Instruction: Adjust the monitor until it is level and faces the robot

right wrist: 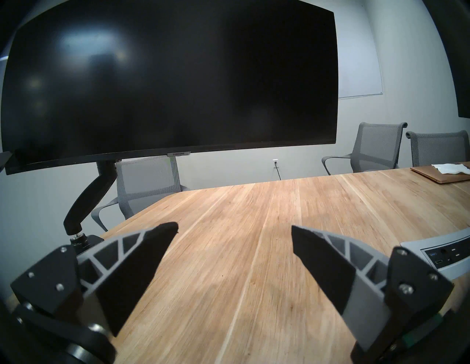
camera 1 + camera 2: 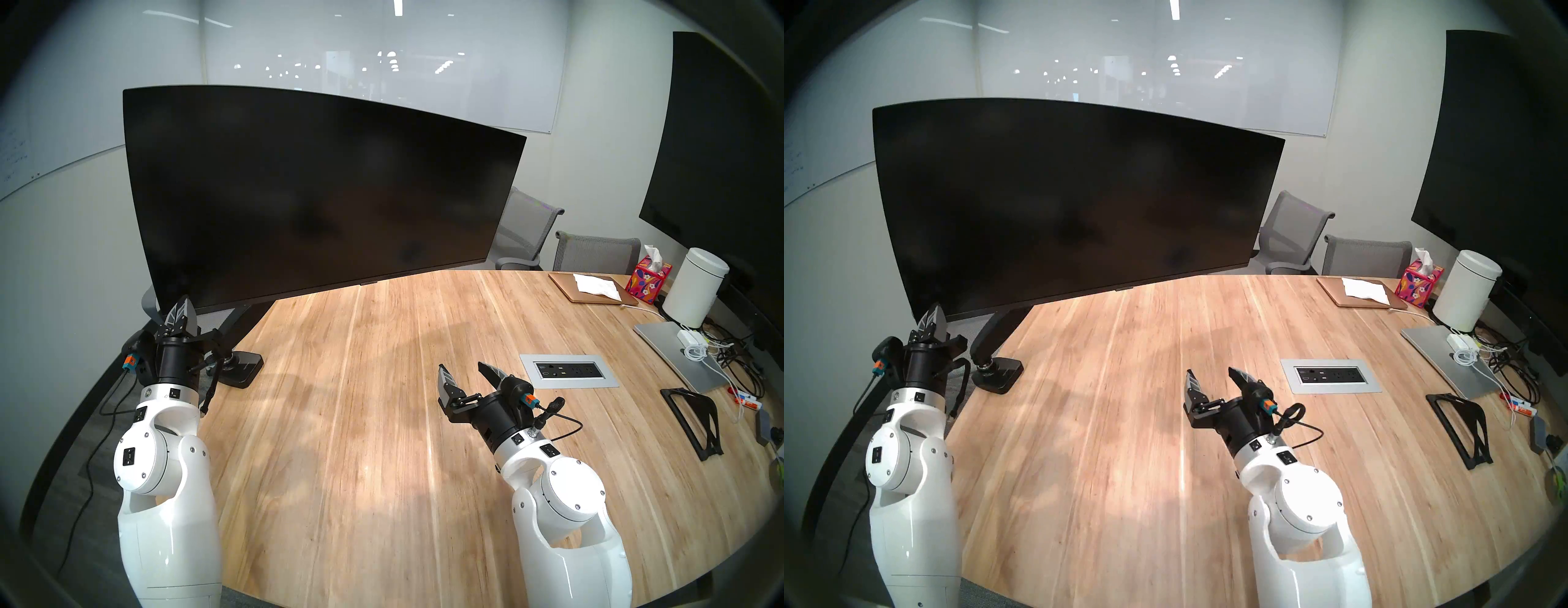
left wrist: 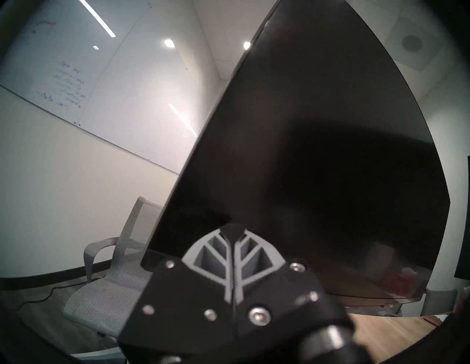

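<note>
The monitor [image 2: 314,191] hangs tilted, its lower-left corner just ahead of the pinched-shut, empty left tool [image 2: 181,313], while the wide-open, empty right tool [image 2: 464,375] hovers over the surface [image 2: 360,424]; levelling looks unfinished.

- The big black monitor [image 2: 1076,204] tilts, its left side lower.
- The left tool [image 2: 931,323] is pressed together at the monitor's bottom left corner.
- The right tool [image 2: 1214,382] is spread wide above the wooden worktop [image 2: 1123,424].

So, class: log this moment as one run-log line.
left claw: shut, at wide curved black monitor lower corner | right claw: open, idle | monitor: tilted
</note>
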`<act>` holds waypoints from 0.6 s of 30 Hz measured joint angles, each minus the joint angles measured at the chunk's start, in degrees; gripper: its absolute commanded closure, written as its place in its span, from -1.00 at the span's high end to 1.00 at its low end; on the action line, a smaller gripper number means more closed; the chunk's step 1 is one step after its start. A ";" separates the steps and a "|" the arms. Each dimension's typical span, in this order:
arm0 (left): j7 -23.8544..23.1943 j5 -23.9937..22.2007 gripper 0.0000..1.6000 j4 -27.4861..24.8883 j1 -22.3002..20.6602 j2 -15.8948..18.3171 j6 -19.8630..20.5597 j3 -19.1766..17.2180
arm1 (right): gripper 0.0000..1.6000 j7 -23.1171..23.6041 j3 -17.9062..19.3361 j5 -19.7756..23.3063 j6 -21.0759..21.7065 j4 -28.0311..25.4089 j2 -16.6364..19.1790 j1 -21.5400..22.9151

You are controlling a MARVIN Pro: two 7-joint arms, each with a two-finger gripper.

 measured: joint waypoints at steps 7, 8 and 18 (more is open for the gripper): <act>0.76 -0.04 -1.00 1.02 -1.72 0.78 1.25 -0.12 | 1.00 0.00 0.00 0.00 0.00 0.00 0.00 0.00; 0.90 0.05 -1.00 1.20 -2.00 0.90 1.42 -0.10 | 1.00 0.00 0.00 0.00 0.00 0.00 0.00 0.00; 2.13 1.33 -1.00 2.71 -4.79 2.06 3.28 0.82 | 1.00 0.00 0.00 0.00 0.00 0.00 0.00 0.00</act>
